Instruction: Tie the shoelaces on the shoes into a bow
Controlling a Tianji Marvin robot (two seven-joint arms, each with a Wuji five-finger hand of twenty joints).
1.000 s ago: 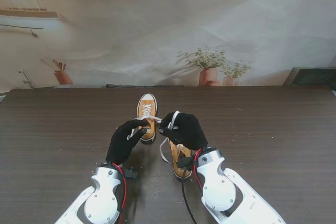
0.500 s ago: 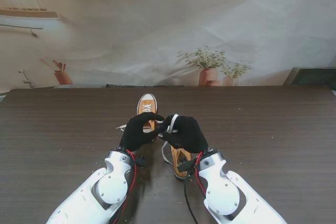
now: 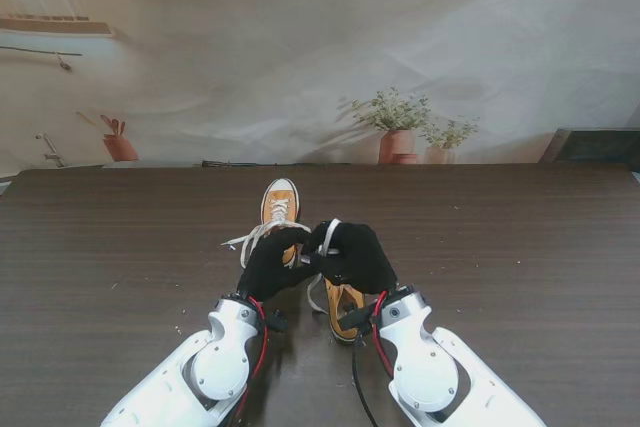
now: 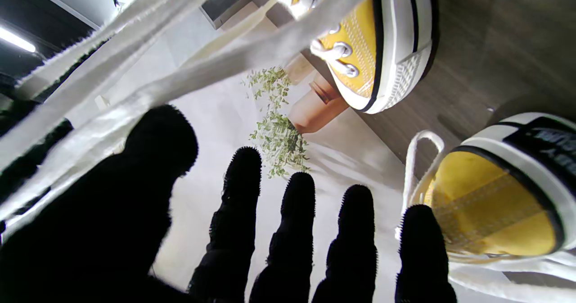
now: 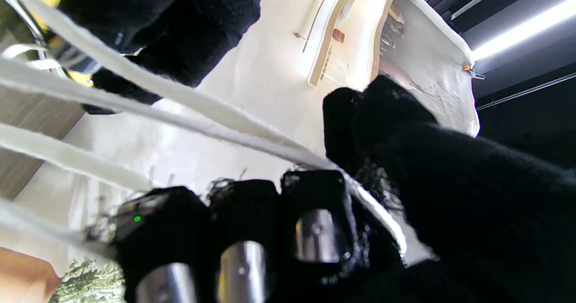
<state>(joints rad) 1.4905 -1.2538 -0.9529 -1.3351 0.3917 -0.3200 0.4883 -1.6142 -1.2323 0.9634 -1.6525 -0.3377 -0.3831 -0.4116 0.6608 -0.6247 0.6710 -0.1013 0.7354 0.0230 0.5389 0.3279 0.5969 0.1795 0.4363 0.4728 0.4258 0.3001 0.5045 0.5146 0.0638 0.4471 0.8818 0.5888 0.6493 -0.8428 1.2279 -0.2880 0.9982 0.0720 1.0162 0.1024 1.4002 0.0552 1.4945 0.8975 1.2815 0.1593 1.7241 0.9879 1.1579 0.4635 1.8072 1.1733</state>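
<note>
Two black-gloved hands meet at centre frame over a pair of yellow shoes (image 3: 280,209) on the dark surface (image 3: 520,247) — the right hand (image 3: 352,255) pinching white shoelaces (image 3: 250,239), the left hand (image 3: 272,265) with fingers (image 4: 238,213) spread, laces draped across its thumb.

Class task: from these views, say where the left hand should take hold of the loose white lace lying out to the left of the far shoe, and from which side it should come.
Probably mid-span of the lace, which trails left from the far shoe to the table. The left hand should come from nearer me, thumb and fingers across the strand; the right hand already pinches another strand.
</note>
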